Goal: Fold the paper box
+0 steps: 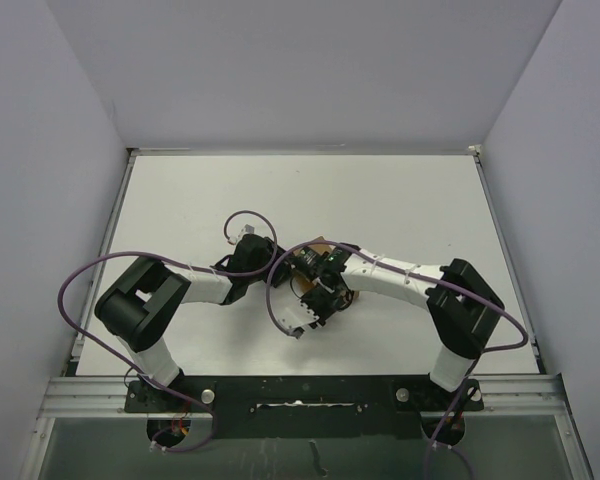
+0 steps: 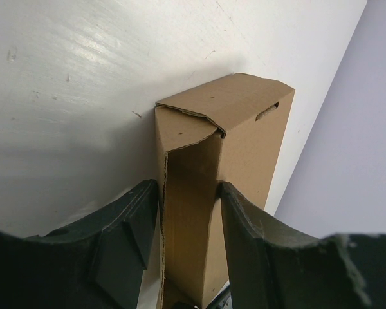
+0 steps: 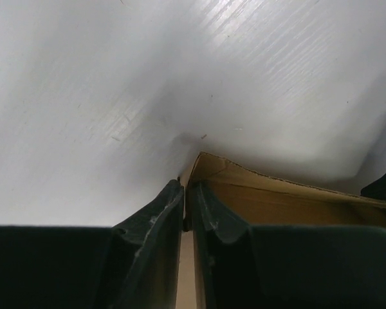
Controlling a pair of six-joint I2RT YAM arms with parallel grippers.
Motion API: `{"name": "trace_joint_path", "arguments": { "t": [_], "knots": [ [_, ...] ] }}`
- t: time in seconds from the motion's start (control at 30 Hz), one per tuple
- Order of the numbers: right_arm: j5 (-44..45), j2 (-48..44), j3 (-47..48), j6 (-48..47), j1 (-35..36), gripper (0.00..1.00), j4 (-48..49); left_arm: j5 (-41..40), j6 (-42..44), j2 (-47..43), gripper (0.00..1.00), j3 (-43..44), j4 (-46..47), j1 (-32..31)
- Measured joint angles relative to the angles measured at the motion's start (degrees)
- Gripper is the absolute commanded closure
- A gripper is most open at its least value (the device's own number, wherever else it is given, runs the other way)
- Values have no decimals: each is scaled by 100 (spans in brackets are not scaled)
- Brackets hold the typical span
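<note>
The paper box (image 2: pixel 244 129) is a brown cardboard sleeve resting on the white table (image 2: pixel 64 77), its far end closed by a folded flap. My left gripper (image 2: pixel 188 190) is shut on its two long sides, near the end that faces the camera. My right gripper (image 3: pixel 186 188) is shut on a thin wall at the box's (image 3: pixel 276 199) open end, one finger inside and one outside. From above, both grippers (image 1: pixel 285 265) (image 1: pixel 320 285) meet at the table's middle. Only slivers of the box (image 1: pixel 320 246) show between them.
White walls (image 1: pixel 40 150) enclose the table on the left, back and right. The arms' base rail (image 1: pixel 300 390) runs along the near edge. Purple cables (image 1: pixel 80 290) loop beside both arms.
</note>
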Motion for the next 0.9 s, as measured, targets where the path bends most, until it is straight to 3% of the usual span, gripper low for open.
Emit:
{"name": "trace_joint_path", "arguments": {
  "t": [0.37, 0.53, 0.73, 0.9],
  "knots": [
    [-195, -470, -114, 111, -87, 71, 37, 7, 2, 0, 55, 11, -46, 0],
    [-728, -737, -111, 140, -350, 66, -42, 9, 2, 0, 53, 11, -68, 2],
    [-1825, -1285, -133, 597, -1698, 44, 33, 13, 7, 0, 51, 11, -90, 4],
    [-2911, -1550, -254, 2055, -3075, 32, 664, 13, 24, 0, 47, 11, -111, 4]
  ]
}}
